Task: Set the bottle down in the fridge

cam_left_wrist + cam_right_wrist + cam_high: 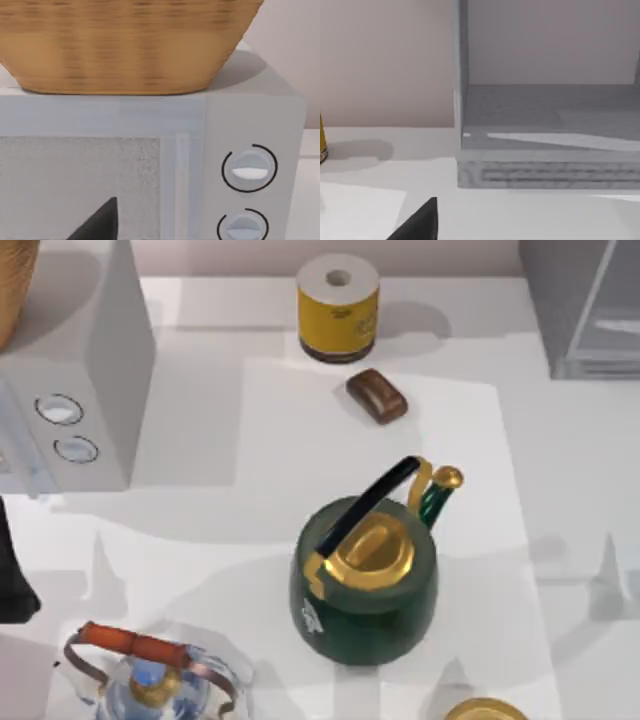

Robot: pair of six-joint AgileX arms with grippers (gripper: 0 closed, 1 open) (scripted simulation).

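The bottle [338, 308], a squat yellow cylinder with a white top, stands upright at the back middle of the table; its yellow edge [321, 145] shows in the right wrist view. The grey fridge [560, 300] stands at the back right corner. Its side wall [460, 75] and a pale shelf inside face the right wrist camera. A dark part of my right gripper [420, 222] sits low in that view, well short of the fridge. My left arm [12, 575] is at the table's left edge, its gripper [100, 222] facing the white appliance. Neither gripper holds anything.
A white appliance with two round dials [70, 430] stands at the back left with a wicker basket [125, 45] on top. A green and gold kettle [365, 575] fills the centre, a brown block [377, 395] lies behind it, a glass teapot [150, 680] sits front left, and a gold round thing [487, 710] front right.
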